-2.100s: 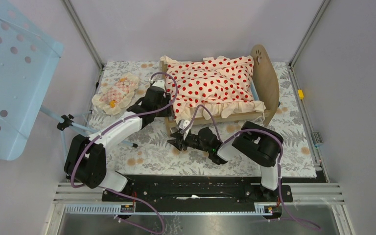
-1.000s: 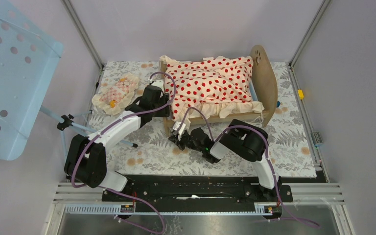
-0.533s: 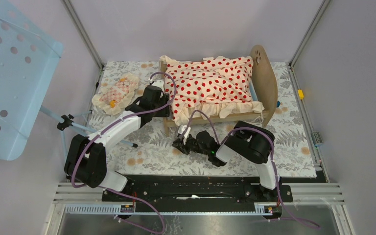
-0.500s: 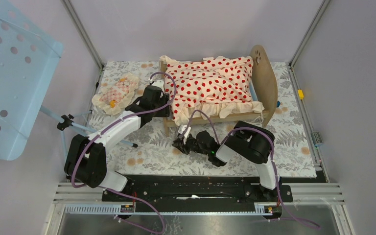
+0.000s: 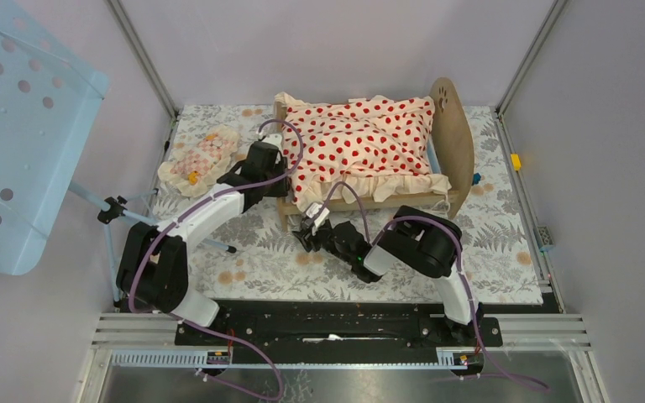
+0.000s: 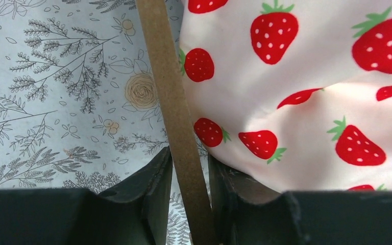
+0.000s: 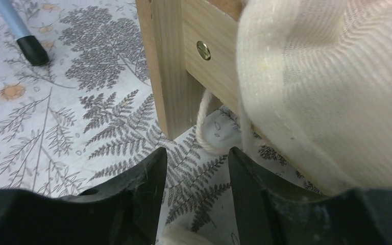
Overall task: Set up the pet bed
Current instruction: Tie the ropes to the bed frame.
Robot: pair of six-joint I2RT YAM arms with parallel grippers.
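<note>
left hand [image 6: 190, 158]: straddles the footboard [image 6: 168, 81]; clamped or not, I cannot tell.
right hand [image 7: 196, 158]: I see it open, empty, beside a bed leg [image 7: 166, 66].
pet bed [image 5: 449, 134]: mid-back of the counter [image 5: 252, 243], under the strawberry blanket [image 5: 361, 138].

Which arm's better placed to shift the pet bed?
Left. The left hand straddles the footboard of the pet bed, a finger each side; the right hand sits open by a bed leg, holding nothing.

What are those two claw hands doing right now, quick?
Left gripper: closed on the footboard of the pet bed.
Right gripper: open, holding nothing, beside the bed's leg.
</note>
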